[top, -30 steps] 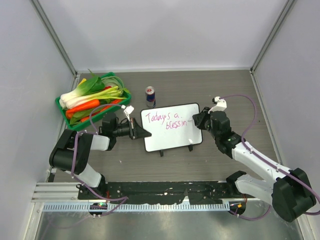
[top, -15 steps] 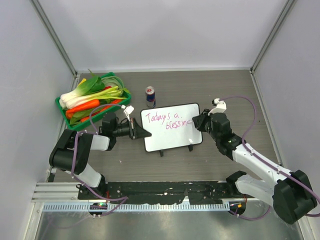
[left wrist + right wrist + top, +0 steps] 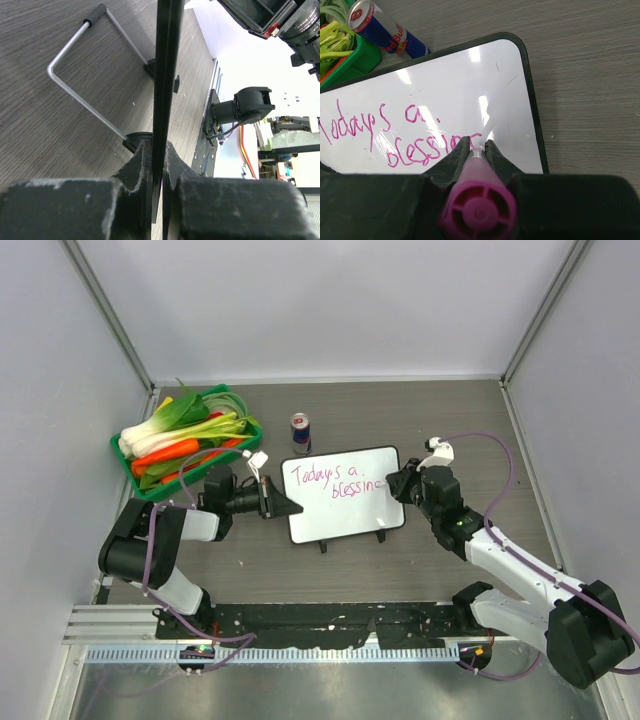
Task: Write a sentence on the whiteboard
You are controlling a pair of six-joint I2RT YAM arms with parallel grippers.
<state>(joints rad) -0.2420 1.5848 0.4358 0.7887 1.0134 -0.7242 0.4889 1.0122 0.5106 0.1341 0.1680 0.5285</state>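
A green basket (image 3: 128,468) of vegetables (image 3: 185,430) sits near the desk's far-left corner. Just right of it, the left gripper (image 3: 290,507) reaches towards the right edge. Its fingers (image 3: 140,160) are pressed narrow on the left rim of the whiteboard (image 3: 345,520). In the left wrist view that rim shows edge-on as a thin dark line, with a bent wire leg (image 3: 85,95) standing on the desk beneath.

The whiteboard lies mid-desk. Its long axis runs left to right, with the right end turned slightly towards the far edge. The sentence (image 3: 338,481), in pink ink, follows that axis in two lines across the board's far half, "Today's a" above "blessin". A drink can (image 3: 300,433) stands just beyond the board's far-left corner, close to it.

At the board's right end, the right gripper (image 3: 392,480) grips a pink marker (image 3: 477,212) between its closed fingers (image 3: 455,155). The marker's tip rests on the white surface at the end of the second line.

The desk (image 3: 440,420) is grey-brown wood grain with pale walls (image 3: 320,300) on three sides and a metal rail (image 3: 120,625) along the near edge.

The marker's tip and the fingers hide the last stroke of ink. From above, the marker cannot be made out inside the gripper.
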